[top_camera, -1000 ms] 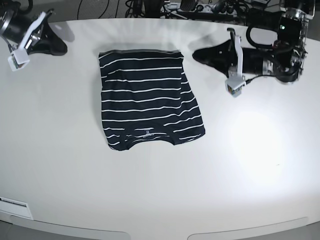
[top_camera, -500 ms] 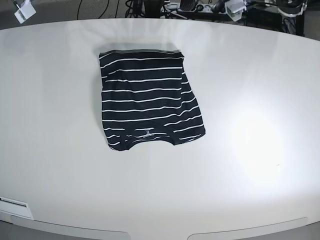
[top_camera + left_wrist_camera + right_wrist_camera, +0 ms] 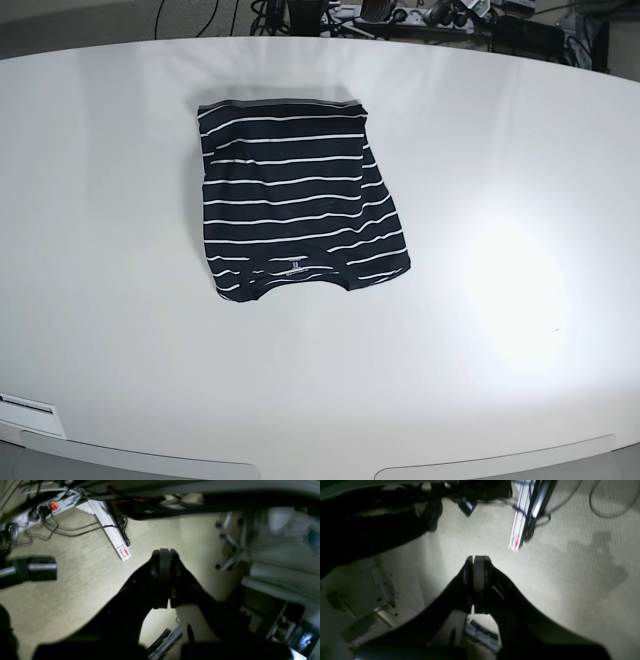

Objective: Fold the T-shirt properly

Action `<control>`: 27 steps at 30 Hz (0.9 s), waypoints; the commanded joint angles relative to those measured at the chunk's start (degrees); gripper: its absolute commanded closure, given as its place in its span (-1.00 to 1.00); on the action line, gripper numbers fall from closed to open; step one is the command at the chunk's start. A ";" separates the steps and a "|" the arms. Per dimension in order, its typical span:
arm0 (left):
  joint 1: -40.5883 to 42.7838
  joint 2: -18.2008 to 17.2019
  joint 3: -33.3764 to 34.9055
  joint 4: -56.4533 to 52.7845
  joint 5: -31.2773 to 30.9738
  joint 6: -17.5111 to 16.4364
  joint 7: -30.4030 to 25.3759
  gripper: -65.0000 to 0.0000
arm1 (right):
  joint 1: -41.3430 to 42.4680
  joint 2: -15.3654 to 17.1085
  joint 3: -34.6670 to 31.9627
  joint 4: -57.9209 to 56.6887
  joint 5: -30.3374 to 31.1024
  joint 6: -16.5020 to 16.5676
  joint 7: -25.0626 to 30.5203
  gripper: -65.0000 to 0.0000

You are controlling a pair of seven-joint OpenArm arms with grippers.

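Note:
The T-shirt (image 3: 295,195), dark with thin white stripes, lies folded into a compact rectangle on the white table (image 3: 500,300), left of centre, its collar at the near edge. Only a bit of my right arm shows in the base view, at the top edge. In the left wrist view my left gripper (image 3: 163,555) is shut with nothing in it, hanging over a carpeted floor away from the table. In the right wrist view my right gripper (image 3: 477,561) is likewise shut and empty above the floor.
A power strip (image 3: 53,505) with a lit red switch and loose cables (image 3: 75,531) lie on the floor under the left arm. A white cable duct (image 3: 518,533) runs across the carpet under the right arm. Cables and gear (image 3: 390,15) sit behind the table's far edge.
Both arms have pulled back off the table and almost out of the base view. The folded T-shirt has not moved.

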 commanded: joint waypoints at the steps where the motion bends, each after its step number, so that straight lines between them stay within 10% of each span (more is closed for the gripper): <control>1: -0.79 0.24 -0.17 -2.45 -0.46 -0.59 -0.22 1.00 | 0.52 0.61 -1.57 -2.16 -1.53 0.34 0.79 1.00; 9: -16.48 1.75 4.13 -33.83 15.63 -0.74 -17.97 1.00 | 16.57 0.59 -13.94 -24.70 -13.79 0.33 13.35 1.00; 14: -25.51 2.21 10.75 -51.71 24.35 0.70 -35.87 1.00 | 24.35 0.15 -19.19 -34.88 -20.44 -6.03 22.10 1.00; 21: -35.08 7.45 19.45 -68.13 37.94 21.73 -55.17 1.00 | 33.35 -4.31 -21.77 -46.60 -31.01 -19.89 33.79 1.00; 27: -40.33 13.79 24.96 -75.28 38.14 31.39 -57.44 1.00 | 38.64 -9.79 -21.79 -57.79 -37.16 -24.83 40.96 1.00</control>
